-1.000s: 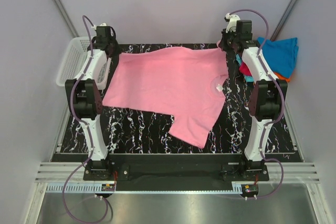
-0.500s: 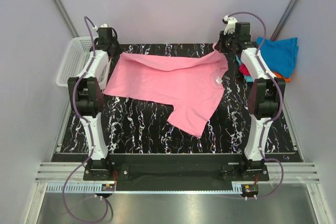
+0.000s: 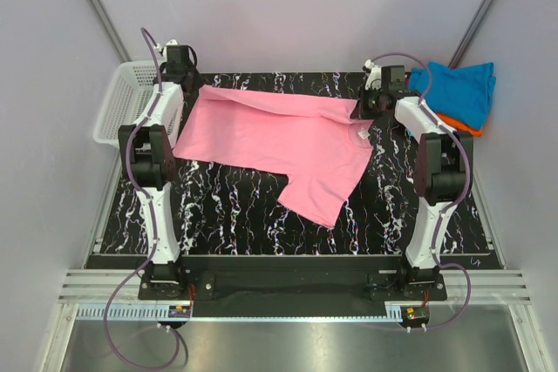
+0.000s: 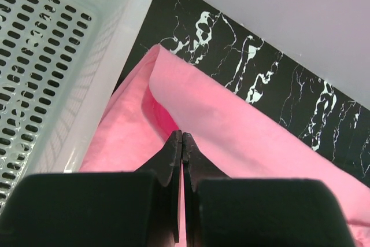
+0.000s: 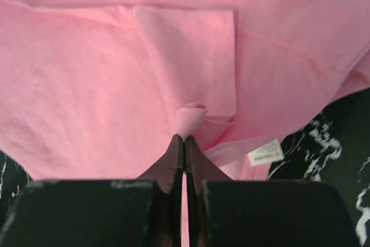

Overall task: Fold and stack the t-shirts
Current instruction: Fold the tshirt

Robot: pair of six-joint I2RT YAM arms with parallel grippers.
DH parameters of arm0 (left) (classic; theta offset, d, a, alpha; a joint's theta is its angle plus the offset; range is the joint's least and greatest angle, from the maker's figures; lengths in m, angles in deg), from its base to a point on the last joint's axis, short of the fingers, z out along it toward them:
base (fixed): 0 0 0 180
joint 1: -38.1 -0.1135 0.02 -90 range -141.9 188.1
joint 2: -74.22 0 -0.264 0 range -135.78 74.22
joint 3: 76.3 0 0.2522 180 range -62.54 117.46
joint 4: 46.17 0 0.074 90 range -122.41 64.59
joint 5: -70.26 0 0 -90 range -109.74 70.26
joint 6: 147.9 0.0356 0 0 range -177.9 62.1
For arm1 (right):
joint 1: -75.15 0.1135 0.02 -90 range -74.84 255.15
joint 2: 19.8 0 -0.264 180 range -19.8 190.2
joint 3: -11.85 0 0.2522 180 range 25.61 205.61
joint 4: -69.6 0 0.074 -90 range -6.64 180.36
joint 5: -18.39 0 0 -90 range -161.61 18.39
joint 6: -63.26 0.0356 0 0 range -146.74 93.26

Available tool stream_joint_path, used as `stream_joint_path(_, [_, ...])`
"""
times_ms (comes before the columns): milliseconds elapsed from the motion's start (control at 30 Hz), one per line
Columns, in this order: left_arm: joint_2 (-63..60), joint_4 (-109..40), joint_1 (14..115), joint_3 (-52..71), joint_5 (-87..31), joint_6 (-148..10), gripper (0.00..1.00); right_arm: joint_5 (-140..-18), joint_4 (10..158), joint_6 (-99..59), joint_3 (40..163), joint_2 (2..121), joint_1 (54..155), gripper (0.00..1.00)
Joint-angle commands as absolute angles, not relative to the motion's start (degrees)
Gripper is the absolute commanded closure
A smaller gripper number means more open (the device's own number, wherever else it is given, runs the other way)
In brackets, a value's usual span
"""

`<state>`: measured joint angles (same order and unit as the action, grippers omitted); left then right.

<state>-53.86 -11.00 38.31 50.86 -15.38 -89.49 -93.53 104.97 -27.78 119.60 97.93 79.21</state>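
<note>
Both pairs of jaws pinch the pink t-shirt [image 3: 279, 141] (mesh basket [image 3: 115, 104] just beside it).

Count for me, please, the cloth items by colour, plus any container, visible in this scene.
Pink t-shirt: 1
Teal-blue t-shirt: 1
Orange t-shirt, only an edge showing: 1
White mesh basket: 1
Total: 4 visible

Left gripper [image 4: 181, 134], right gripper [image 5: 185, 137] clamped tight, extended forward.
</note>
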Motion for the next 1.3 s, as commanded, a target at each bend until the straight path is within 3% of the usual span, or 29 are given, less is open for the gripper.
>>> stream_joint_path(0, [-54.3, -13.4, 38.2, 54.5, -12.2, -90.9, 1.00, -92.4, 105.1, -25.1, 116.3, 90.4, 81.0, 1.00])
stream_joint_path(200, [-53.8, -13.6, 38.1, 54.6, -11.7, -91.2, 1.00, -88.9, 107.2, -22.2, 110.4, 87.5, 81.7, 1.00])
stream_joint_path(233, [-53.8, -13.5, 38.2, 54.7, -12.1, -91.1, 1.00, -88.8, 108.4, -21.8, 109.6, 87.6, 81.7, 0.95])
stream_joint_path(300, [-54.0, -13.5, 38.1, 55.0, -13.5, -90.7, 1.00, -87.4, 109.2, -19.8, 108.9, 87.9, 81.8, 0.72])
stream_joint_path(367, [-54.2, -13.7, 38.2, 54.8, -15.0, -90.3, 1.00, -88.5, 110.3, -19.1, 107.6, 87.7, 82.3, 0.58])
stream_joint_path(400, [-54.2, -13.6, 38.2, 54.8, -15.3, -90.1, 1.00, -87.9, 110.8, -18.7, 107.3, 87.5, 82.5, 0.46])
stream_joint_path(533, [-53.7, -13.5, 38.2, 52.8, -14.7, -90.1, 1.00, -85.9, 111.0, -16.4, 104.4, 85.1, 83.5, 0.37])
stream_joint_path(700, [-50.5, -13.1, 38.1, 48.3, -7.3, -92.5, 0.98, -85.8, 111.6, -13.6, 103.5, 83.6, 83.5, 0.33])
stream_joint_path(967, [-45.6, -11.0, 40.4, 43.2, 6.2, -91.9, 0.86, -88.9, 112.1, -11.1, 101.2, 81.4, 86.9, 0.34])
stream_joint_path(1100, [-43.8, -10.6, 42.4, 41.3, 11.2, -91.4, 0.60, -90.1, 111.9, -10.0, 99.6, 81.2, 88.7, 0.34])
stream_joint_path(1267, [-41.9, -9.3, 43.2, 38.5, 5.9, -92.5, 0.59, -92.4, 110.9, -7.9, 98.7, 82.0, 89.9, 0.34])
